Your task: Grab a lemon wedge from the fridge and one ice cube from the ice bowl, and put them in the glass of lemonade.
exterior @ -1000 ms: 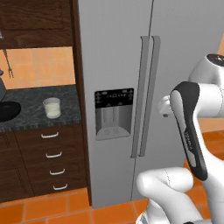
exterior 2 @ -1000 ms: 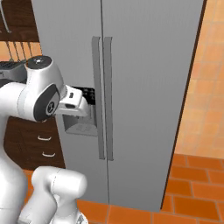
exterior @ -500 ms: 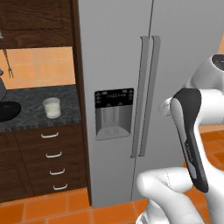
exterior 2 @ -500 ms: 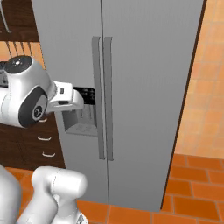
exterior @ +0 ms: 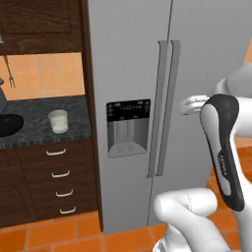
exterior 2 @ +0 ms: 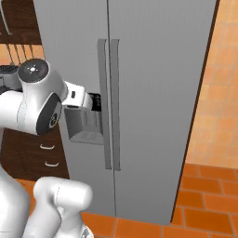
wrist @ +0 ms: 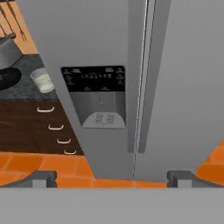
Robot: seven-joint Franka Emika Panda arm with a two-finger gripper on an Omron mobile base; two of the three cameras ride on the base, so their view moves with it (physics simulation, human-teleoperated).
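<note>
The fridge [exterior: 133, 64] [exterior 2: 158, 93] [wrist: 100, 39] stands with both doors shut, its two long bar handles [exterior: 165, 108] [wrist: 141, 87] meeting beside the dark dispenser panel [exterior: 128, 127]. The lemon wedge is hidden. On the dark counter to the left stand the glass of lemonade [exterior: 58, 121] [wrist: 42, 80] and, further left, the black ice bowl [exterior: 9, 125] [wrist: 8, 78]. My gripper [exterior: 186, 105] [exterior 2: 95, 102] [wrist: 113, 179] hovers in front of the fridge doors at about dispenser height. It is open and empty, its fingertips [wrist: 43, 178] wide apart.
Dark wooden drawers [exterior: 56, 179] with small silver pulls sit under the counter [exterior: 34, 133]. Orange floor tiles [exterior 2: 204, 204] spread in front of the fridge, and an orange tiled wall [exterior 2: 223, 83] runs to its right. My own white arm [exterior: 224, 147] rises close to the right door.
My elbow has swung sideways and my hand has risen a little, still pointing at the fridge doors. The jaws stay open and the doors stay shut.
</note>
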